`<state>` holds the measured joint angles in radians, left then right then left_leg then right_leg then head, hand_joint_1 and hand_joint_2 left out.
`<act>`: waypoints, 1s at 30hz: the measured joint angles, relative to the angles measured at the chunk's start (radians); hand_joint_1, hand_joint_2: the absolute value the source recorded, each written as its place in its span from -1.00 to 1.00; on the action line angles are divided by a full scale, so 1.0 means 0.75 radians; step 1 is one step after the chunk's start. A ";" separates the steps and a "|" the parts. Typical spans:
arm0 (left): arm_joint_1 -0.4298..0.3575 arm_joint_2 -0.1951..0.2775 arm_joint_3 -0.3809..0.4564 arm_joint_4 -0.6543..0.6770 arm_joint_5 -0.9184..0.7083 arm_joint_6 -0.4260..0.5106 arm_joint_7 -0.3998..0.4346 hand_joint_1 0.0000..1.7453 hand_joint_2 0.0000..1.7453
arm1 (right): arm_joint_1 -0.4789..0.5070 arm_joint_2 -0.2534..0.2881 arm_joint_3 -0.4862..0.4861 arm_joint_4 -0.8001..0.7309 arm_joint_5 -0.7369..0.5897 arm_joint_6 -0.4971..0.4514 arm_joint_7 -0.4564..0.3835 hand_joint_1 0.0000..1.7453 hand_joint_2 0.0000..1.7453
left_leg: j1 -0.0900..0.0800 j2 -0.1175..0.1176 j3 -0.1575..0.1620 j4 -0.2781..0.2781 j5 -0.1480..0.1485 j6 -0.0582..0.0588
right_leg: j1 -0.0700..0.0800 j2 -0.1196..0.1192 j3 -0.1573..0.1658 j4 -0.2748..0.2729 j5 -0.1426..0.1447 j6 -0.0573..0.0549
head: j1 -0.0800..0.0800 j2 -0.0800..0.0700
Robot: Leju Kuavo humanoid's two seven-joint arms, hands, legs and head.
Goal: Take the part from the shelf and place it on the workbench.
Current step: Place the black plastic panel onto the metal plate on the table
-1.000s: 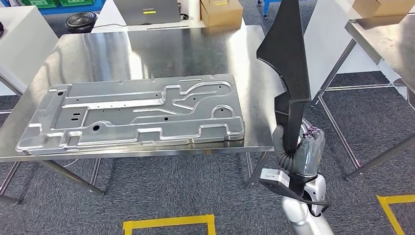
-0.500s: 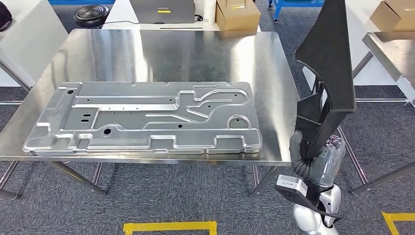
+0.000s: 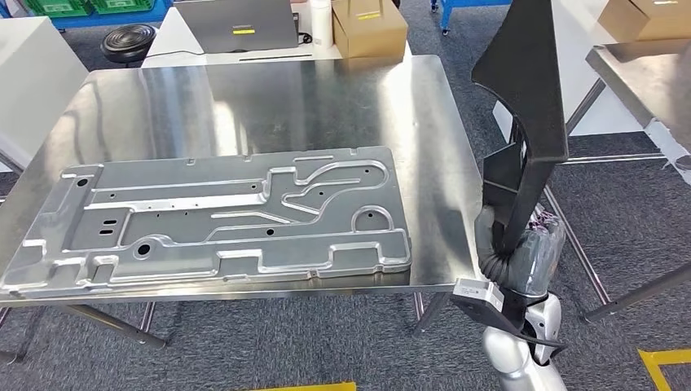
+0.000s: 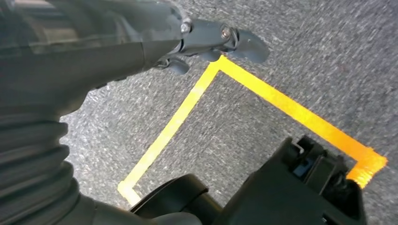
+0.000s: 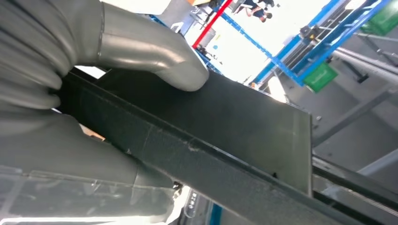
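Part, head view: black part (image 3: pixel 528 98) is up in the air, long and angular, standing nearly upright just off the right edge of the workbench (image 3: pixel 326 98), its upper end leaning a little toward the bench and running out of the top of the picture.
Right hand, head view: right hand (image 3: pixel 521 257) grips the part's lower end, grey thumb wrapped round the near side, fingers folded round the far side; the silver forearm rises from the bottom edge, hand turned upward, beside the bench's near right corner.
Workbench, head view: shiny steel top, carrying a large stamped metal panel (image 3: pixel 212 216) that lies flat along the near edge, left of the held part and apart from it.
Background, head view: cardboard box (image 3: pixel 367 28) and a laptop (image 3: pixel 236 24) on a white table past the bench's far edge; a second steel table (image 3: pixel 644 77) off to the right.
Left hand, left wrist view: left hand (image 4: pixel 206 40) hangs over grey carpet crossed by yellow floor tape (image 4: pixel 225 101), dark fingers stretched out, nothing in them.
Right hand, right wrist view: right hand (image 5: pixel 70 93) clamps the part (image 5: pixel 225 140), thick grey thumb pressed flat on its broad black face, palm tucked under the edge.
Part, right wrist view: flat black slab with a squared rim, reaching away from the hand toward blue racking (image 5: pixel 324 44).
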<state>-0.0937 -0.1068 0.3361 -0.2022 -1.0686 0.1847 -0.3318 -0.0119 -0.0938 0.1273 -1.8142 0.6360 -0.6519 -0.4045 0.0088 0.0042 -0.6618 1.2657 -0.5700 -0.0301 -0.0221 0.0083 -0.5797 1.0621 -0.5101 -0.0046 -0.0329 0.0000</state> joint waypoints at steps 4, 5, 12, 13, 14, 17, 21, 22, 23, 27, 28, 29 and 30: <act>0.005 -0.003 0.000 0.001 -0.012 -0.007 -0.004 -1.00 1.00 | -0.153 -0.070 0.013 0.086 0.014 0.170 0.108 0.92 1.00 | -0.006 -0.004 0.072 -0.248 0.115 0.009 | 0.005 0.012 0.009 0.001 -0.012 0.016 | -0.011 0.000; 0.004 -0.005 0.000 0.001 -0.017 -0.012 -0.012 -1.00 1.00 | -0.213 -0.093 0.020 0.132 0.015 0.227 0.135 0.92 1.00 | -0.007 -0.006 0.072 -0.264 0.111 0.008 | 0.008 0.013 0.006 0.002 -0.010 0.018 | -0.009 0.000; -0.019 -0.018 -0.003 0.000 -0.025 -0.037 -0.062 -1.00 1.00 | -0.702 -0.179 0.119 0.602 0.075 0.426 0.214 0.92 1.00 | -0.013 -0.017 0.068 -0.269 0.114 0.017 | 0.004 0.007 0.013 -0.025 0.006 0.037 | 0.010 0.000; -0.022 -0.020 -0.003 0.000 -0.020 -0.037 -0.072 -1.00 1.00 | -0.753 -0.182 0.139 0.662 0.086 0.438 0.220 0.92 1.00 | -0.014 -0.017 0.068 -0.269 0.115 0.018 | 0.004 0.007 0.013 -0.026 0.007 0.039 | 0.013 0.000; -0.023 -0.022 -0.003 0.000 -0.016 -0.037 -0.085 -1.00 1.00 | -0.798 -0.184 0.158 0.716 0.094 0.450 0.224 0.92 1.00 | -0.014 -0.017 0.068 -0.269 0.115 0.020 | 0.004 0.007 0.013 -0.027 0.008 0.040 | 0.015 0.000; -0.027 -0.029 -0.003 0.000 -0.007 -0.031 -0.130 -1.00 1.00 | -0.905 -0.186 0.209 0.855 0.106 0.487 0.238 0.92 1.00 | -0.015 -0.018 0.068 -0.268 0.115 0.022 | 0.004 0.005 0.013 -0.028 0.009 0.043 | 0.018 0.000; -0.027 -0.037 -0.004 0.000 -0.003 -0.011 -0.228 -1.00 1.00 | -1.060 -0.180 0.280 1.088 0.138 0.514 0.260 0.92 1.00 | -0.014 -0.018 0.068 -0.269 0.116 0.023 | 0.004 0.005 0.013 -0.028 0.009 0.044 | 0.019 0.000; -0.027 -0.037 -0.005 0.000 -0.005 -0.010 -0.244 -1.00 1.00 | -1.096 -0.175 0.298 1.147 0.153 0.510 0.263 0.92 1.00 | -0.013 -0.018 0.068 -0.269 0.116 0.023 | 0.005 0.005 0.013 -0.028 0.009 0.044 | 0.019 0.000; -0.027 -0.037 -0.007 0.000 -0.009 -0.010 -0.254 -1.00 1.00 | -1.126 -0.164 0.317 1.204 0.168 0.505 0.266 0.92 1.00 | -0.013 -0.018 0.069 -0.270 0.116 0.023 | 0.006 0.005 0.013 -0.027 0.009 0.044 | 0.019 0.000; -0.031 -0.037 -0.026 0.000 -0.034 -0.040 -0.261 -1.00 1.00 | -1.207 -0.072 0.389 1.396 0.230 0.468 0.284 0.92 1.00 | -0.012 -0.015 0.072 -0.273 0.116 0.023 | 0.007 0.007 0.013 -0.027 0.009 0.044 | 0.020 0.000; -0.035 -0.037 -0.031 0.000 -0.040 -0.050 -0.262 -1.00 1.00 | -1.221 -0.039 0.408 1.438 0.249 0.454 0.290 0.92 1.00 | -0.012 -0.015 0.072 -0.274 0.116 0.023 | 0.008 0.007 0.012 -0.027 0.009 0.044 | 0.020 0.000; -0.039 -0.037 -0.037 -0.001 -0.045 -0.058 -0.264 -1.00 1.00 | -1.233 -0.004 0.428 1.478 0.268 0.442 0.295 0.92 1.00 | -0.011 -0.015 0.073 -0.274 0.117 0.023 | 0.009 0.007 0.012 -0.027 0.009 0.044 | 0.019 0.000; -0.046 -0.037 -0.043 -0.002 -0.048 -0.066 -0.266 -1.00 1.00 | -1.244 0.033 0.450 1.517 0.286 0.431 0.301 0.92 1.00 | -0.011 -0.015 0.073 -0.275 0.117 0.022 | 0.009 0.007 0.012 -0.026 0.009 0.044 | 0.018 0.000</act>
<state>-0.1281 -0.1347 0.3037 -0.2034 -1.1045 0.1355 -0.5315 -0.9449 -0.0688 0.4645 -0.6763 0.8505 -0.3284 -0.1787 0.0006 -0.0071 -0.6071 1.0595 -0.4823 -0.0135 -0.0152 0.0137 -0.5707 1.0422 -0.5032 0.0282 -0.0191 0.0000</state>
